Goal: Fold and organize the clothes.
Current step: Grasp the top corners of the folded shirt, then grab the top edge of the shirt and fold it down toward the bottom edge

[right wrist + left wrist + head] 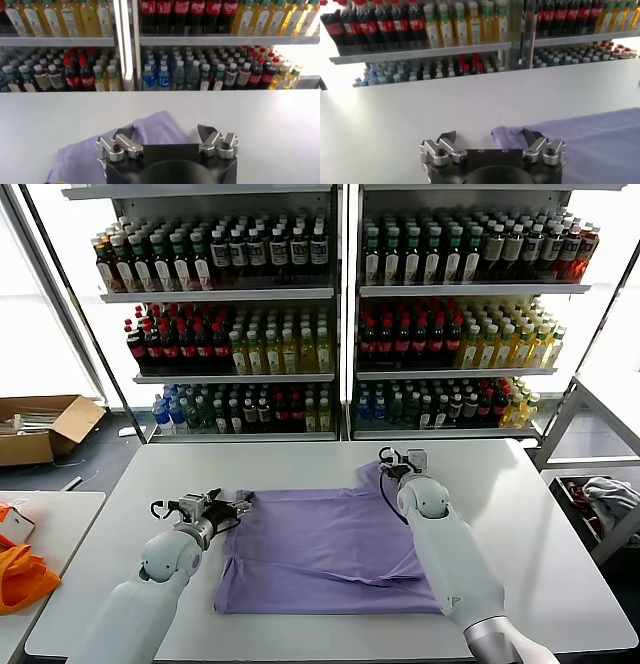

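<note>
The left hand (238,506) hovers with fingers spread wide at one far corner of the lavender T-shirt (320,549). The right hand (385,459) is spread wide at the other far corner. The shirt lies flat mid-tabletop (520,514), nearer the front edge.

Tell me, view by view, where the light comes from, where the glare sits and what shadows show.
Head view: daylight behind the drink shelves washes the windows out white; the table is evenly lit, with faint shadow under the T-shirt. Left wrist view: the tabletop glares pale, and the left gripper casts little shadow. Right wrist view: bright glare beside the bottles; the right gripper looks dark.
</note>
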Available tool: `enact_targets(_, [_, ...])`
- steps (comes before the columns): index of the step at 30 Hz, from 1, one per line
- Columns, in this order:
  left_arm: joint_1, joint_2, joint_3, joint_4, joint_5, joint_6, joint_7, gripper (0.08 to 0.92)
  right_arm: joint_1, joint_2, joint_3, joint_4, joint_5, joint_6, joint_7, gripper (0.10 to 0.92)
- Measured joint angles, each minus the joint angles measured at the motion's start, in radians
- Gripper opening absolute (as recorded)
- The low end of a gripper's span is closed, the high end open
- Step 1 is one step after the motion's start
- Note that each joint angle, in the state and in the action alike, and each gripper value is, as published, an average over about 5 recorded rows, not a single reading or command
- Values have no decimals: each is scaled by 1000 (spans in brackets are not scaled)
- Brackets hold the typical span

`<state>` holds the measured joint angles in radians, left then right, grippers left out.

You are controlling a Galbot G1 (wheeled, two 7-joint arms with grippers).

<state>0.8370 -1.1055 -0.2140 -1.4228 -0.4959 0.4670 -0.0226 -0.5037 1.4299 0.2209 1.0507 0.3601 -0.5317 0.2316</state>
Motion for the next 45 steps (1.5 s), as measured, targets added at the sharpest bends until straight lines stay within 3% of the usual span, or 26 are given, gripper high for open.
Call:
enact_targets(4, [2, 0, 0, 1, -2, 2, 1, 793, -4, 5, 0, -3, -5, -1, 2, 818])
enact_targets(8, [4, 2, 8, -6, -5, 6, 2, 684, -11, 6, 3, -2, -2, -6, 6, 759])
enact_targets(29, [17, 7, 34, -34, 40, 18, 11, 102, -67, 15, 25, 42, -2, -6, 25, 154])
enact_targets(32, [21, 3, 31, -37, 46, 6, 14, 85, -81, 10, 31, 68, -2, -7, 25, 110])
enact_targets(45, [63, 7, 12, -88, 75, -75, 12, 84, -156, -1, 62, 225, -5, -3, 26, 109])
